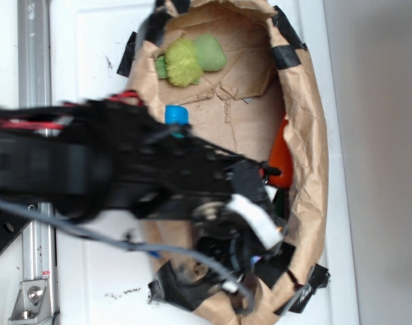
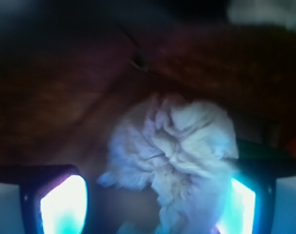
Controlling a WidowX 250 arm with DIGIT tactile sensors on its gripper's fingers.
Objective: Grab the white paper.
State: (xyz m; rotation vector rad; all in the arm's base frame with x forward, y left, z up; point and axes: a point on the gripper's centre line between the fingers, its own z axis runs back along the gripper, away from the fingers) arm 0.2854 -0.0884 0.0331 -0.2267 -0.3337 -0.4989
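Lab-like bench: white tabletop [image 1: 91, 47], metal rail [image 1: 35, 54], taped paper bag [image 1: 307, 115].

A white tabletop [image 1: 91, 61] with a grey metal rail [image 1: 34, 68] along its left edge, brightly lit

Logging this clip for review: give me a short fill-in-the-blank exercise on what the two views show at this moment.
1. In the wrist view, the crumpled white paper sits between the two fingers of the ____.
2. In the exterior view, the fuzzy green object lies inside the crinkled ____ paper bag.
3. The bag's rim is patched with strips of ____ tape.
4. The small cap beside the arm is ____.

Missing words: pincer; brown; black; blue
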